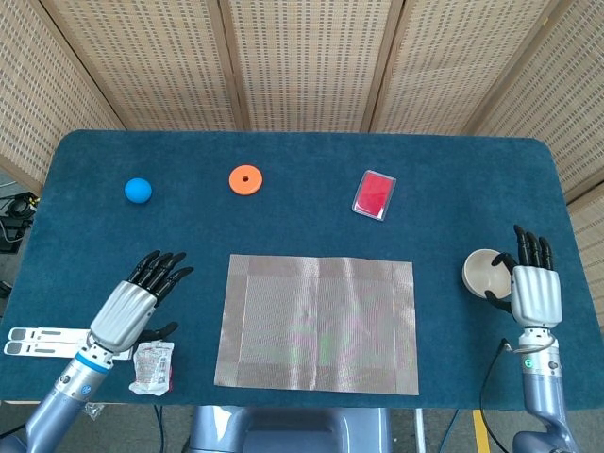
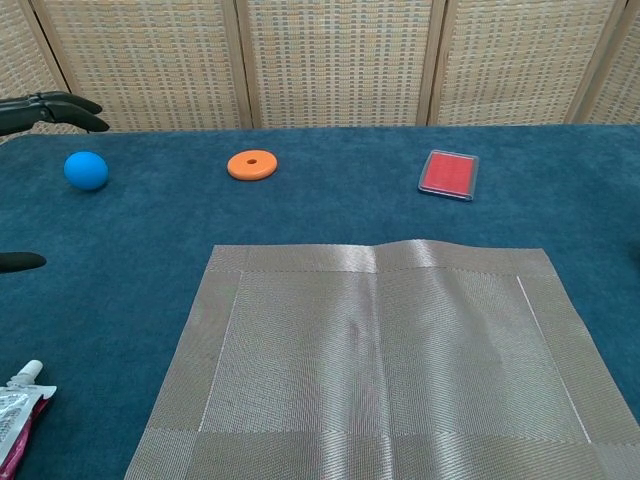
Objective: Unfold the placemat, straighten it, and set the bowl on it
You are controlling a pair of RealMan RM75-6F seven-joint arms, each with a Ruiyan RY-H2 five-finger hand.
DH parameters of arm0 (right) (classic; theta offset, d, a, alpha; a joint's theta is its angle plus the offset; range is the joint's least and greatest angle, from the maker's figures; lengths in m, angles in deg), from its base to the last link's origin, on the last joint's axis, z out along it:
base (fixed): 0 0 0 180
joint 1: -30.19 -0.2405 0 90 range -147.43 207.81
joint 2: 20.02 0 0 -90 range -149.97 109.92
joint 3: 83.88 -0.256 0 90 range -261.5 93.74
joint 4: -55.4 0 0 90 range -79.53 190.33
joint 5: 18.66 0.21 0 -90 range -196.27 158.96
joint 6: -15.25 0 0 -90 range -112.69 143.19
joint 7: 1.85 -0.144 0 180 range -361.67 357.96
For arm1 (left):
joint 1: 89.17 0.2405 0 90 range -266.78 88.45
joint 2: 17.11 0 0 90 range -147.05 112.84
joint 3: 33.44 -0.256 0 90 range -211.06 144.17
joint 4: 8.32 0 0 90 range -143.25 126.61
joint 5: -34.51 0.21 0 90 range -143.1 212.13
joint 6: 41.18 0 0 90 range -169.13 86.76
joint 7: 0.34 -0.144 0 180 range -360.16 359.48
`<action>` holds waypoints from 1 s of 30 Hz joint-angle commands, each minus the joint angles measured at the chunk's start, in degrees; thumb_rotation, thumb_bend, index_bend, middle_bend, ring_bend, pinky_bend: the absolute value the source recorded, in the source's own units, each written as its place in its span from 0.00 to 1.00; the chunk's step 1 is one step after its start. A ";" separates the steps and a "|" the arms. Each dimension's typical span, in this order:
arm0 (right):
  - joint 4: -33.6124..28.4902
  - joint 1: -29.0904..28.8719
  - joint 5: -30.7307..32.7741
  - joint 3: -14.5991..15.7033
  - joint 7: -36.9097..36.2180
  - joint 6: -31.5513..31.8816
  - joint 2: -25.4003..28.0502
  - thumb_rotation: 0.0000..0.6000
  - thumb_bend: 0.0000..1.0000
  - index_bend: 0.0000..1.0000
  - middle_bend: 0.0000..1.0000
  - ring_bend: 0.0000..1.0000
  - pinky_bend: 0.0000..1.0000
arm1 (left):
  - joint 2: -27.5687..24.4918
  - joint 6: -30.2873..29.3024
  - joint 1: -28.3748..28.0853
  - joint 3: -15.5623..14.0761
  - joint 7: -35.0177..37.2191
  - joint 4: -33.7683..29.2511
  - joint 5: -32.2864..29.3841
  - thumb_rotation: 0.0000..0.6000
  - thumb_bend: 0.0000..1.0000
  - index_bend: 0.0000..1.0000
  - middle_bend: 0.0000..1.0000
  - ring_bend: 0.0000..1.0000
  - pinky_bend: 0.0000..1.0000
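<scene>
A blue-covered surface (image 1: 302, 226) is seen from above, backed by woven screens. The placemat (image 1: 318, 323) is laid open and flat near the front edge, its sides roughly square to that edge; a faint fold ridge (image 2: 376, 262) is seen running across it in the chest view, so the unfolding appears done and the straightening nearly so.

The bowl (image 1: 484, 274) is set upright on bare cloth to the right of the placemat, apart from it. The right robot hand (image 1: 530, 283) is held upright just beside the bowl's right side, fingers extended and apart, thumb angled toward the rim. Whether the bowl is touched cannot be told; nothing is seen to be gripped. The placing is judged to suit a grasp of the bowl as the next step.

The left robot hand (image 1: 132, 304) is held above the surface left of the placemat, fingers spread, nothing in it, which leaves the mat uncovered.

Between bowl and placemat a strip of bare cloth is left open, so a short sideways carry is judged unobstructed. The bowl is near the surface's right edge, so an outward nudge could be risky.

Well behind the placemat lie a red case (image 1: 374, 194), an orange ring (image 1: 245, 179) and a blue ball (image 1: 138, 191). At the front left lie a white folded stand (image 1: 57, 341) and a small sachet (image 1: 152, 366).
</scene>
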 commanded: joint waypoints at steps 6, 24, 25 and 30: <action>5.96 -1.14 3.88 0.66 -0.15 -4.81 -4.58 1.00 0.27 0.46 0.04 0.00 0.00 | 0.01 1.13 0.26 0.84 0.08 0.50 -0.43 1.00 0.19 0.10 0.00 0.00 0.00; 15.31 -3.41 7.16 0.40 -1.65 -10.84 -9.64 1.00 0.28 0.51 0.08 0.00 0.00 | 0.16 2.30 0.85 1.87 0.20 0.76 -0.17 1.00 0.19 0.10 0.00 0.00 0.00; 15.95 -3.55 7.23 0.36 -1.87 -11.11 -9.89 1.00 0.29 0.52 0.08 0.00 0.00 | 0.17 2.34 0.88 1.92 0.21 0.79 -0.17 1.00 0.19 0.10 0.00 0.00 0.00; 19.58 -4.56 7.42 0.00 -2.95 -12.51 -11.34 1.00 0.32 0.55 0.10 0.00 0.00 | 0.20 2.48 1.03 2.20 0.28 0.90 -0.19 1.00 0.19 0.10 0.00 0.00 0.00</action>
